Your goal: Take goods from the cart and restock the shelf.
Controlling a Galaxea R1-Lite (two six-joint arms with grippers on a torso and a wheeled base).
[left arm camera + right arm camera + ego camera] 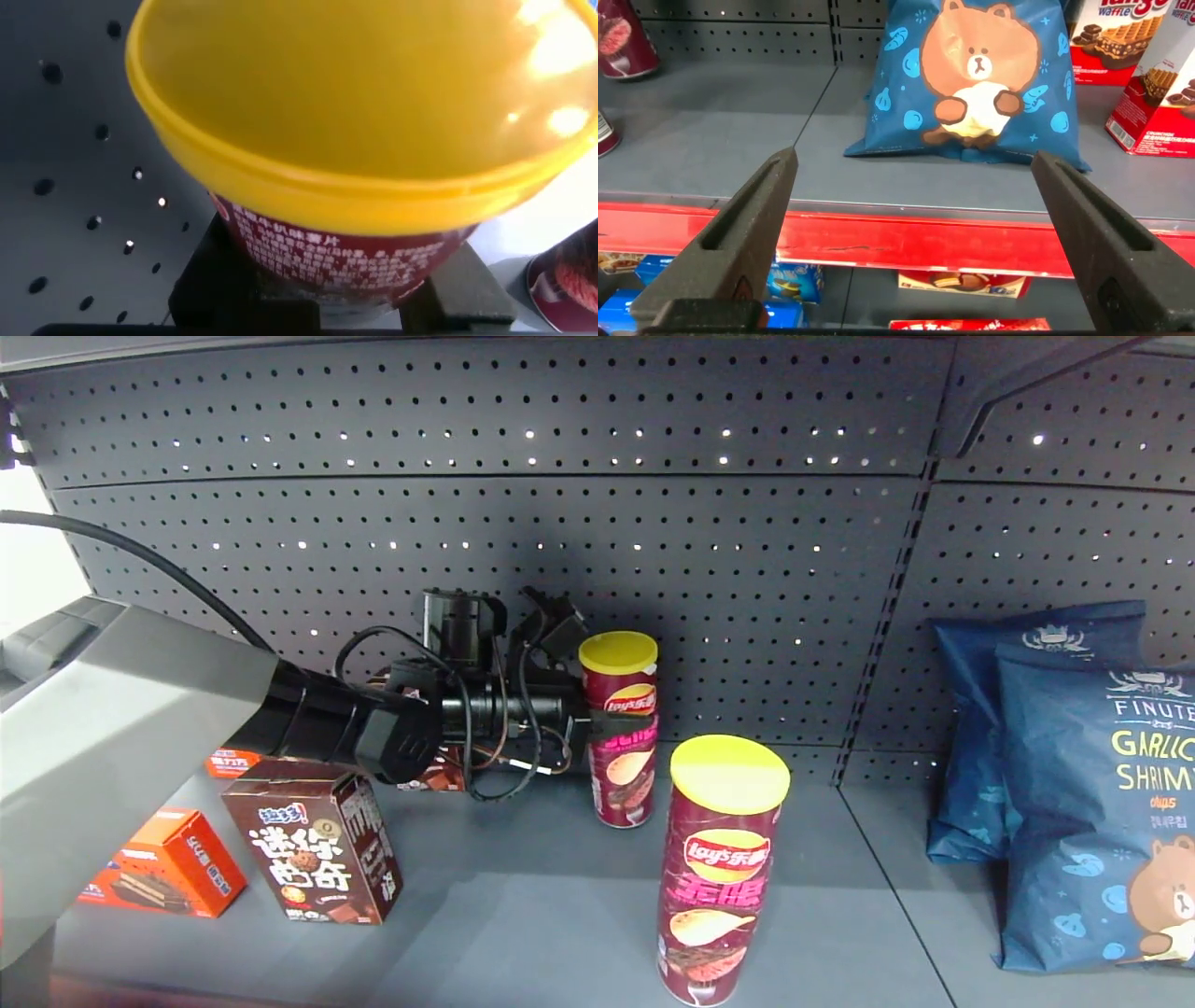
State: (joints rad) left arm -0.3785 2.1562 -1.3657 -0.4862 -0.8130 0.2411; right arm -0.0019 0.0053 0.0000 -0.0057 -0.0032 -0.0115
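Observation:
A dark red chip can point(623, 756) with a yellow lid stands upright near the pegboard at the back of the grey shelf point(523, 905). My left gripper point(597, 721) is shut on its upper half, coming in from the left. In the left wrist view the can point(374, 140) sits between the black fingers point(215, 280). A second, identical can point(719, 868) stands closer to the front edge, to the right. My right gripper point(915, 233) hangs open with nothing in it, level with the red shelf edge point(878, 247).
A brown chocolate box point(317, 849) and an orange box point(168, 873) sit under my left arm. Blue snack bags point(1092, 784) lean on the neighbouring shelf section to the right. The bear bag point(971, 84) and wafer boxes point(1148, 75) lie beyond the right gripper.

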